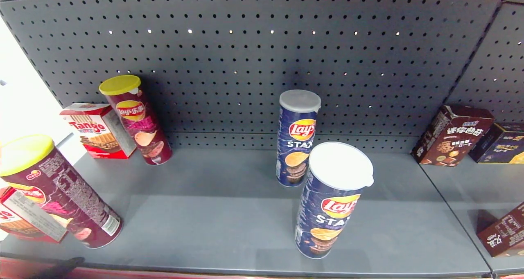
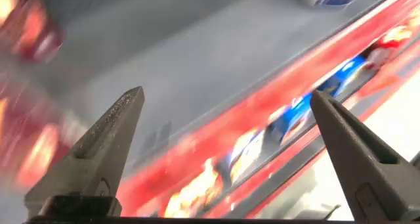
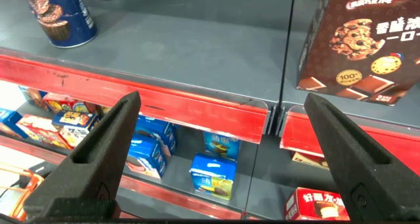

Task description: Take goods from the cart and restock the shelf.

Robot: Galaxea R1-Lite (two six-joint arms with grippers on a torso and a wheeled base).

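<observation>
My left jaws stand spread wide with nothing between them, over the grey shelf (image 2: pixel 197 46) close to its red front strip (image 2: pixel 216 158) — that view is too smeared to tell more.

On the shelf, far left and near the front edge, a front wafer box (image 1: pixel 24 221) sits just beside a front maroon can (image 1: pixel 61 193) with a yellow lid. Behind them, against the pegboard wall (image 1: pixel 262 58), a rear wafer box (image 1: pixel 98 129) stands just beside a rear maroon can (image 1: pixel 137 119), also yellow-lidded.

Around mid-shelf two blue cans stand upright. The rear blue can (image 1: pixel 297 138) is close to the pegboard wall. The front blue can (image 1: pixel 331 201), white-lidded, is a little to its right and nearer the shelf's edge. I cannot tell whether they touch.

On the next shelf section to the right, a brown cookie box (image 1: pixel 452 136) stands at the back with a dark blue box (image 1: pixel 501 144) just beside it. A second brown box (image 1: pixel 503 232) sits nearer the front.

My right jaws are spread too, empty, in front of the red strip where the two sections meet — beneath them a lower shelf holds blue packets (image 3: pixel 213 175).
</observation>
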